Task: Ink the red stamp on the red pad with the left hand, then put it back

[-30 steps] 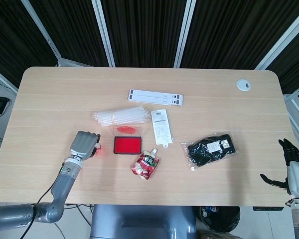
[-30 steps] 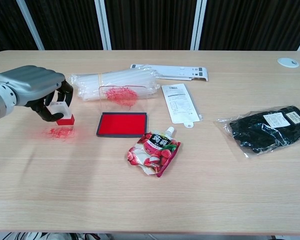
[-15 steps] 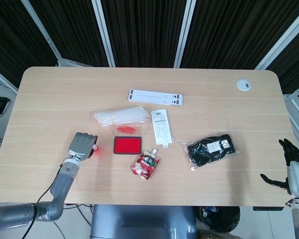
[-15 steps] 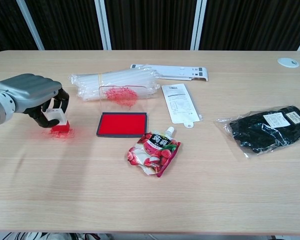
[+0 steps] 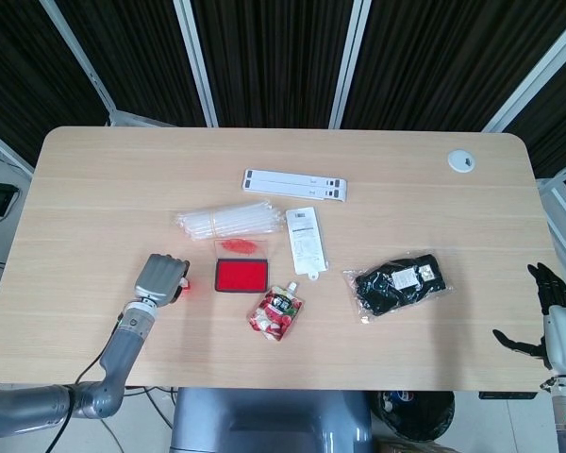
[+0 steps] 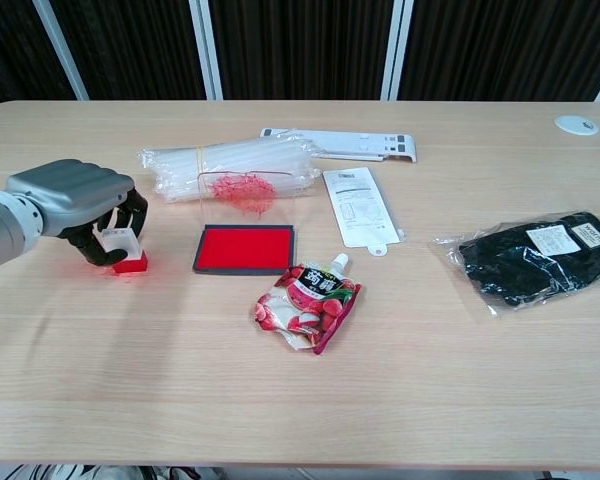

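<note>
Chest view gives me my left hand (image 6: pixel 75 200) low over the worktop (image 6: pixel 300 400), knuckles up, fingers curled down around the red stamp (image 6: pixel 123 251), which sits on the wood left of the red pad (image 6: pixel 245 248). From the head view the hand covers most of the stamp. Far right of the pad, my right hand (image 5: pixel 550 311) hovers over the worktop's near right corner, fingers spread and empty, its wrist cut off by the frame.

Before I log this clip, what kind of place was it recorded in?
Probably a lab or office test bench: a light wood table with a cable grommet, dark slatted panels behind, and assorted packaged props such as the bagged straws.
</note>
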Available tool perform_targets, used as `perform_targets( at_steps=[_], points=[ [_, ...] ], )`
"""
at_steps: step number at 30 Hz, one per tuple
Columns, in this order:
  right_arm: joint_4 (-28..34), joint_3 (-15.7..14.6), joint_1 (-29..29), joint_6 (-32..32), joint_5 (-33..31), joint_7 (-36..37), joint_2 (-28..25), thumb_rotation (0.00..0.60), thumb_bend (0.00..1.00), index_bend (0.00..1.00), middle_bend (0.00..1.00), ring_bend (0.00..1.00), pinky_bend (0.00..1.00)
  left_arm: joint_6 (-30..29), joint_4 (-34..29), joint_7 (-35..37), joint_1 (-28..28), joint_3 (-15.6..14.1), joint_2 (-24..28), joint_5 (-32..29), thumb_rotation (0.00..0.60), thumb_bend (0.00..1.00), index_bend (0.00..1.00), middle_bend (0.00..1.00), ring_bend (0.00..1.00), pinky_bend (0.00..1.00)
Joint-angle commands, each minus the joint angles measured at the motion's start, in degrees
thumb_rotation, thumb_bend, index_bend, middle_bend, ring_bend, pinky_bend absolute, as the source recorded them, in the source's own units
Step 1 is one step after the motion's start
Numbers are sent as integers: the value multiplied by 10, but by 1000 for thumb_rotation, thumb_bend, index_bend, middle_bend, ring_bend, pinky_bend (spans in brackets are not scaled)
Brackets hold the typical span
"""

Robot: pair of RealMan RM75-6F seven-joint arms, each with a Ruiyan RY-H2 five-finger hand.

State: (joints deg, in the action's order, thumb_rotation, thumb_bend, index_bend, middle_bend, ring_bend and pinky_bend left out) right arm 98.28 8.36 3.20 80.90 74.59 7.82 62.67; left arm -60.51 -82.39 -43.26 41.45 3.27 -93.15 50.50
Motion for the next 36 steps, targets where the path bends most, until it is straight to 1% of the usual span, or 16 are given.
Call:
perform_targets(
  at_steps=[1, 4, 10, 18, 36],
  points=[
    [0, 0, 0, 0, 0, 0, 0, 600, 159, 0, 0, 0, 198, 0, 1, -1, 0, 0, 0, 0, 600, 556, 561, 537, 432, 522],
    [0, 0, 0, 0, 0, 0, 0, 600, 158, 0, 0, 0, 199, 1, 0, -2, 0, 1, 0, -1, 600, 543, 550, 527, 426, 516],
    [1, 0, 0, 0, -1, -1, 0, 600, 158, 0, 0, 0, 199, 3, -4, -9, 1, 2, 3, -6, 600, 458, 511, 488, 404, 498],
    [1, 0, 0, -1, -1, -2, 0, 600, 159, 0, 0, 0, 198, 2, -5, -15, 2, 3, 4, -9, 600, 396, 487, 460, 392, 492],
    [2, 0, -1, 0, -1, -2, 0, 600, 159, 0, 0, 0, 198, -3, -19, -33, 3, 3, 11, -22, 600, 349, 469, 440, 385, 488]
  ],
)
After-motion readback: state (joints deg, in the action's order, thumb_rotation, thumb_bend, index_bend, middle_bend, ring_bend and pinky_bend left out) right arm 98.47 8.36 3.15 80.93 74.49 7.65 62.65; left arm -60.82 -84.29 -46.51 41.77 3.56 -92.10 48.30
